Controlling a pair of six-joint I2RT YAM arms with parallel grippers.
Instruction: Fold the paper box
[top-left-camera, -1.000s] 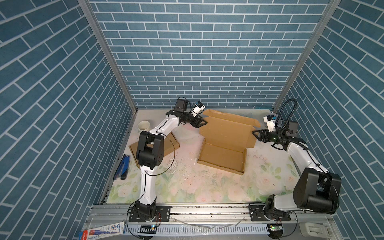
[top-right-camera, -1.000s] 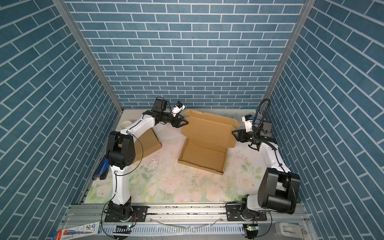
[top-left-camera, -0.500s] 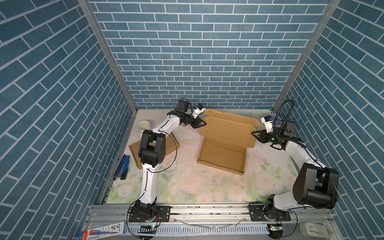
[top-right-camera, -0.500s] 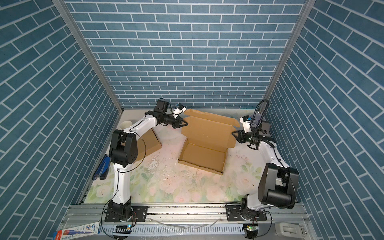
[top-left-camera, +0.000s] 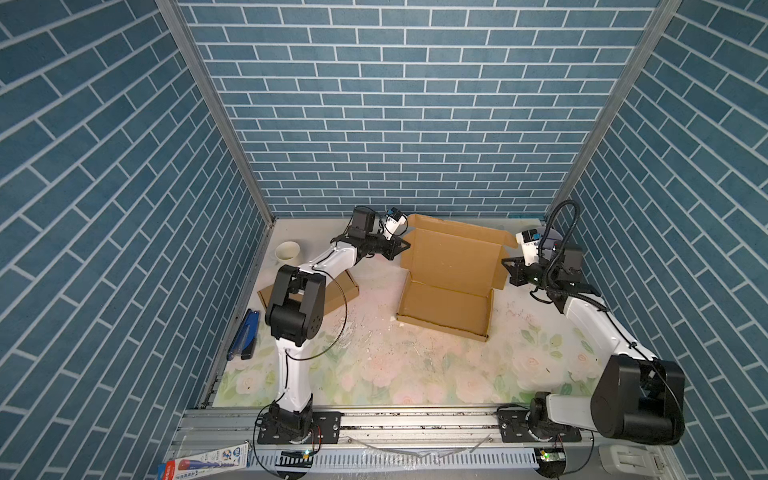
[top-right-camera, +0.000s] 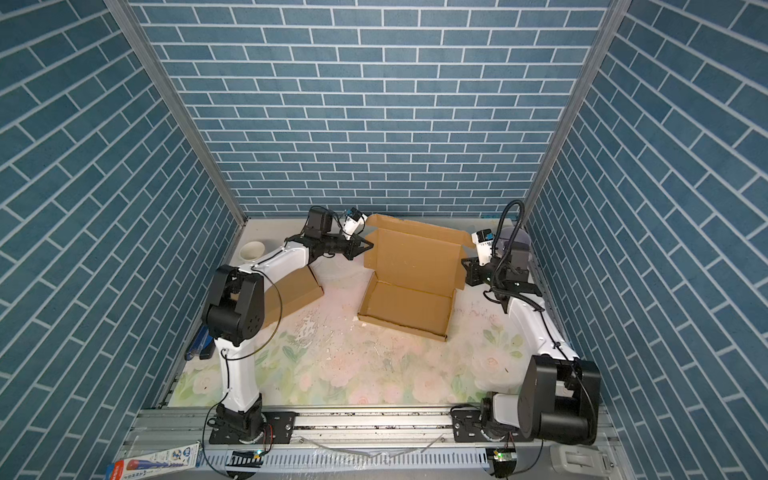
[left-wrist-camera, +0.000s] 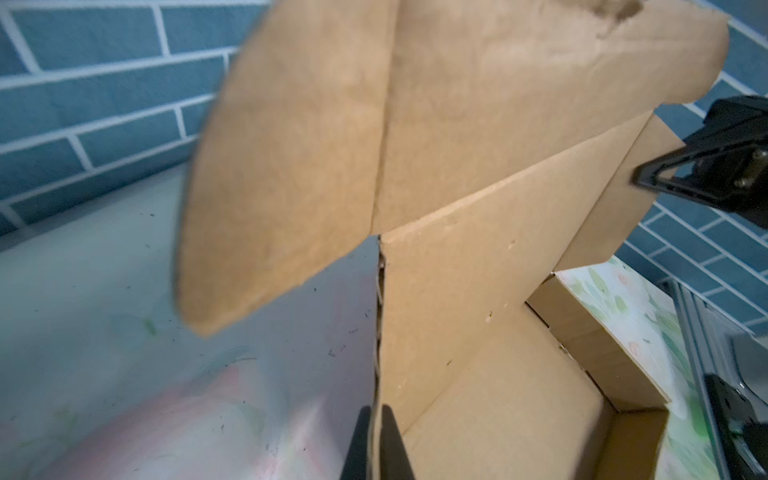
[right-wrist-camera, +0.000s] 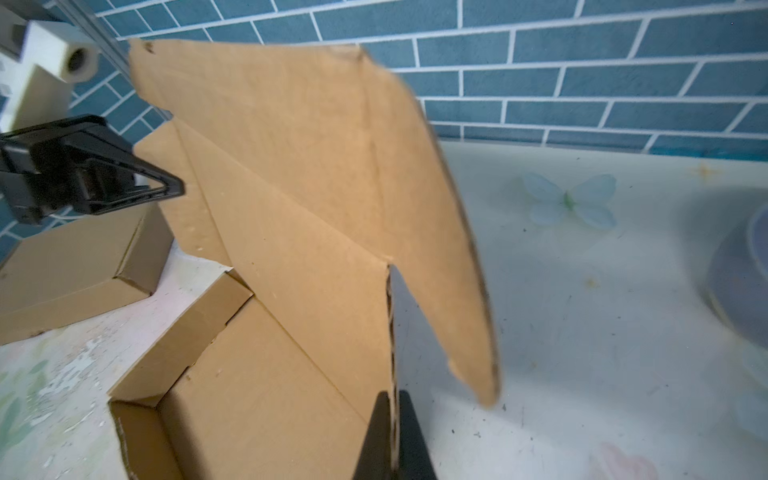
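Find paper box rear-centre on table, between the two arms, in both top views. Tray half flat on the floral cover, open side up; lid half tilted up toward back wall, not shut over tray. See L gripper at lid's left edge, clamped on the cardboard: in left wrist view, cut edge of lid panel pinched betw. the black fingers, no gap visible. See R gripper at opposite lid edge, likewise closed on cardboard; in right wrist view, corrugated edge sandwiched betw. fingers. Note rounded side flaps sticking outward past each grip, blurred up close. Front flap along lid's top edge bent, free of both grippers. Note 2nd cardboard box lying flat under L arm, well apart from the paper box. Note white mug near back-left corner, upright. Blue item along left wall, can't ID. Purple round thing at edge of right wrist view, cut off, can't ID either.
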